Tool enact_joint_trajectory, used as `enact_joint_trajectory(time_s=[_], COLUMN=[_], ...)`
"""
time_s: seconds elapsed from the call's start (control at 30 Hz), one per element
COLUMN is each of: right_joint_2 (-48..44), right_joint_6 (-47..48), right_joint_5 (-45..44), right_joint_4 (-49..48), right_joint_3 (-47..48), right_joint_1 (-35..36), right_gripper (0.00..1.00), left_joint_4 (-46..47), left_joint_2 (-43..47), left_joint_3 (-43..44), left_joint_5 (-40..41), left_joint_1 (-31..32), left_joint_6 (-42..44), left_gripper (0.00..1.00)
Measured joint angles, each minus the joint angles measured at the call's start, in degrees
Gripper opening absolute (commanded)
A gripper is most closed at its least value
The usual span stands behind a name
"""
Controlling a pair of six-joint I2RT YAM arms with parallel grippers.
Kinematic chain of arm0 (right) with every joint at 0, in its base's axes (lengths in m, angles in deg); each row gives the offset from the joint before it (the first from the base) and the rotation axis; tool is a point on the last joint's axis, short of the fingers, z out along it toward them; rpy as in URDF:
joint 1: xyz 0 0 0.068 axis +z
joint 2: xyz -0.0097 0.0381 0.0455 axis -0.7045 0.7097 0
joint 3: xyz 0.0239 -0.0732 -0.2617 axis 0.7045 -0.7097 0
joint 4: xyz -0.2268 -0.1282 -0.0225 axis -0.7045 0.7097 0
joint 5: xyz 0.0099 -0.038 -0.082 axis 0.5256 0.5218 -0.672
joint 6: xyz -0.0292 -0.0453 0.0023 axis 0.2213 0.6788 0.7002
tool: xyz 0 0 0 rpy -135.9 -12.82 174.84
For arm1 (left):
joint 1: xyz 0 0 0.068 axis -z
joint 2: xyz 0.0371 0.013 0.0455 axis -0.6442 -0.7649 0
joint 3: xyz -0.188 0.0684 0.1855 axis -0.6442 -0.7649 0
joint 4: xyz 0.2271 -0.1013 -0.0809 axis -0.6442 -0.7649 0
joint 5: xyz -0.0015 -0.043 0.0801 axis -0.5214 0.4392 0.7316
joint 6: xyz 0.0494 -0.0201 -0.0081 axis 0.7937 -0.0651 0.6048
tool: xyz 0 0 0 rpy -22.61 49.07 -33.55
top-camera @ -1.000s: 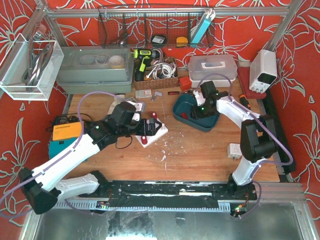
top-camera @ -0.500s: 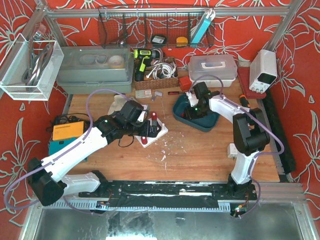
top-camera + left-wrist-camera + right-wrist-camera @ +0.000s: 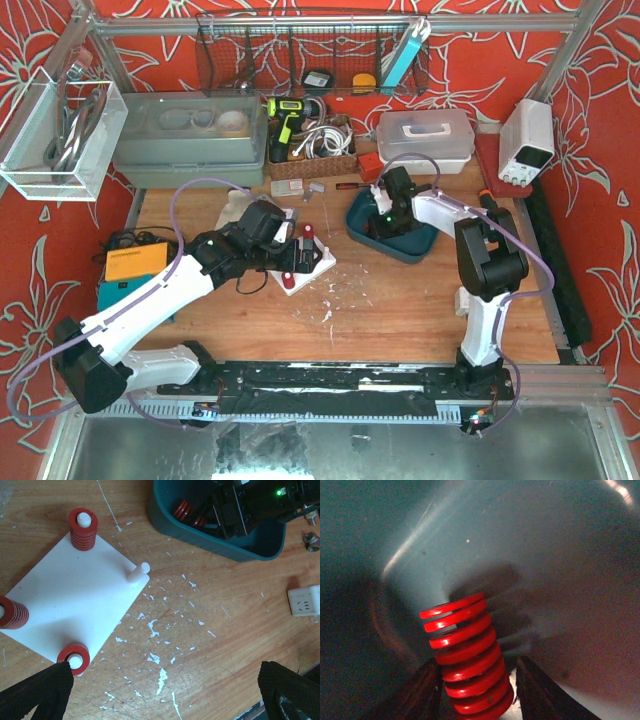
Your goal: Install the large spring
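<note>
**Right gripper straddles a red spring inside the teal bin**

In the right wrist view, the large red coil spring point(image 3: 467, 655) lies on its side in the lower centre of the frame on the floor of the dark teal plastic bin point(image 3: 545, 555). It slants a little to the left, and the bin's curved wall rises behind it. The right gripper point(image 3: 477, 665) has its two black fingers point(image 3: 422, 690) on either side of the spring's lower coils, very close to them. Whether they actually pinch it cannot be told.

In the left wrist view the bin sits at the upper right. The same red spring shows inside it, just beside the black gripper body.

The left gripper point(image 3: 165, 695) is spread wide and holds nothing. Its black padded fingertips point(image 3: 37, 695) sit in the bottom corners of that view. It hovers over the white square plastic plate point(image 3: 75, 600), which lies left of the bin and apart from it. Three corner pegs carry mounted red springs point(image 3: 82, 530). The bare white peg point(image 3: 139, 572) stands at the corner nearest the bin.

The scratched wooden table top point(image 3: 200, 630) is flecked with white chips. A white socket block point(image 3: 305, 600) lies at its right edge.

From above, these line the back:
- a grey lidded plastic tub point(image 3: 190, 140)
- a wicker basket of cables point(image 3: 315, 150)
- a clear lidded box point(image 3: 425, 135)
- a white power supply point(image 3: 527, 140)

A wire rack point(image 3: 310, 60) hangs above them, and red floral cloth point(image 3: 600, 220) covers the walls.
</note>
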Motion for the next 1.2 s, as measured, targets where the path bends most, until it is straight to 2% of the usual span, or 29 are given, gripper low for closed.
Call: enact_joint_trajectory(time_s=[0.13,0.27,0.57,0.7,0.93,1.2], right_joint_2=[0.76,0.87,3.04,3.08,4.07,4.35], right_joint_6=[-0.09,-0.11,0.44,0.52,0.79,2.16], right_joint_5=[-1.9,-3.19,-5.92,-6.99,-10.71,-11.87], right_joint_4=[-0.48,-0.83,-1.77,-2.08,-2.86,-2.93], right_joint_3=[1.29,1.33,3.82,3.87,3.85,4.55], right_joint_1=[-0.09,-0.09,-0.09,-0.09,-0.09,-0.09], right_gripper=[0.34,0.32,0.32,0.38,0.41,0.15], left_joint_4=[0.2,0.22,0.15,0.17,0.57,0.61], left_joint_2=[0.02,0.26,0.35,0.33,0.33,1.81], left_joint_3=[0.0,0.0,0.0,0.0,0.0,-0.02], left_joint_5=[-0.2,-0.37,-0.35,-0.35,-0.46,-0.35], left_joint_1=[0.0,0.0,0.0,0.0,0.0,0.0], left_joint_6=[-0.39,-0.42,-0.37,-0.35,-0.39,-0.66], left_gripper=[1.0,1.0,1.0,1.0,1.0,1.0])
